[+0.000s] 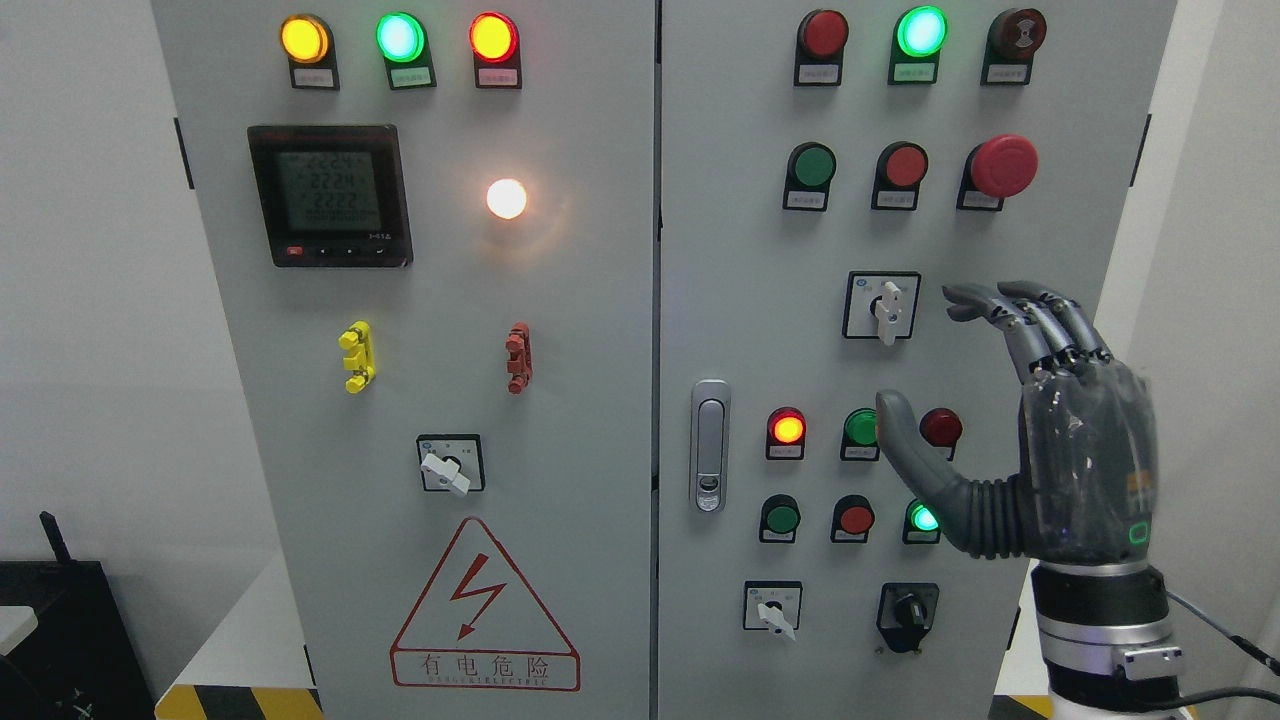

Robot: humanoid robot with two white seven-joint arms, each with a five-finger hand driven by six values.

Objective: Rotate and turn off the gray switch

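Head view: my right hand is raised before the right door, fingers spread, holding nothing — just right of the gray switch, not touching. Thumb overlaps the buttons below; a red mushroom button sits above.

A grey electrical cabinet fills the view. On its left door sit a digital meter, a glowing white lamp, a yellow clip, a red clip and a red warning triangle. The right door carries a metal door latch, a red mushroom button and a black rotary knob.
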